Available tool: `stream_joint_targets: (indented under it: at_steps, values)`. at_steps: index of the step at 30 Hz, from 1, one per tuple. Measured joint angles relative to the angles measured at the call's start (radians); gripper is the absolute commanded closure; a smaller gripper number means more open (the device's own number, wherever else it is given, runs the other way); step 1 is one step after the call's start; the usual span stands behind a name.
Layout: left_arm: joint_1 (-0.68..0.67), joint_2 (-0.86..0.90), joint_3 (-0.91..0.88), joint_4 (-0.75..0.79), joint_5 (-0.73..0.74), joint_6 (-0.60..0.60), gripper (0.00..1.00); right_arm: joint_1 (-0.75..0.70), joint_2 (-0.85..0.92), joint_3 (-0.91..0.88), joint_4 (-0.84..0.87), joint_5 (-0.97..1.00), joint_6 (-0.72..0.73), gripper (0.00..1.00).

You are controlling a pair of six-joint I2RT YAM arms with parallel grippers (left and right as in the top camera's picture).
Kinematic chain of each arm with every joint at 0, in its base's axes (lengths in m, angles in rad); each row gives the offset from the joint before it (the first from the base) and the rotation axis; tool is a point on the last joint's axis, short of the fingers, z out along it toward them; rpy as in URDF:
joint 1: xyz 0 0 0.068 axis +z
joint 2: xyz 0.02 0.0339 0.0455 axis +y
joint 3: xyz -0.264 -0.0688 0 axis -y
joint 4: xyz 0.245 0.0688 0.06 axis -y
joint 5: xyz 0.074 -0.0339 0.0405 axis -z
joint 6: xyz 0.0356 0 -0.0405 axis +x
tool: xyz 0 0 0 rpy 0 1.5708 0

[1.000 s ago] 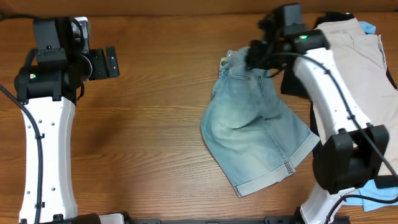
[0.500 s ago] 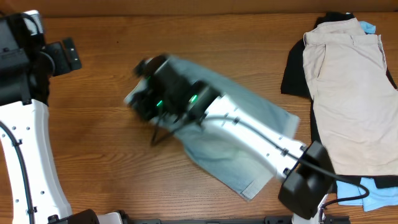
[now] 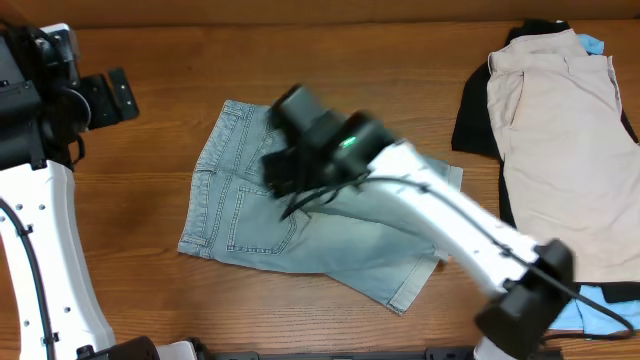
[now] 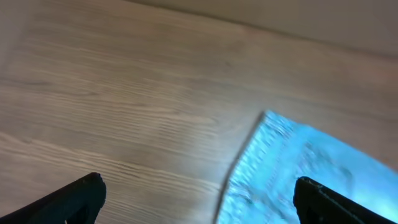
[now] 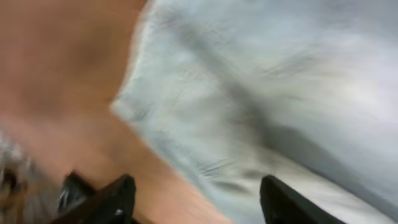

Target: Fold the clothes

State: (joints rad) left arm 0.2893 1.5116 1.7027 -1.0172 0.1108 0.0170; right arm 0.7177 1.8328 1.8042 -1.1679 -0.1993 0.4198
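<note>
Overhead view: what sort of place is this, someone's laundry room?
Probably a robotics lab test bench, not a home: two white robot arms, left and right, stand at a wooden table, with denim shorts spread out and beige shorts lying at the side.

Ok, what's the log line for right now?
shorts: spread out | right gripper: open, over shorts | left gripper: open, empty
</note>
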Motion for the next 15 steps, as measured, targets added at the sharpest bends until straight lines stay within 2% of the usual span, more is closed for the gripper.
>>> stream_joint_targets:
  at_steps: [3, 8, 15]
  values:
    - [-0.051, 0.006, 0.0, -0.034, 0.037, 0.037, 0.0, -0.152, -0.032, 0.003, -0.102, 0.045, 0.002, 0.23]
    - [-0.159, 0.06, 0.0, -0.093, 0.064, 0.098, 0.0, -0.343, -0.034, -0.069, -0.13, 0.087, -0.007, 0.23]
    - [-0.274, 0.215, 0.0, -0.118, 0.077, 0.144, 0.0, -0.423, -0.034, -0.288, -0.056, 0.102, -0.024, 0.23]
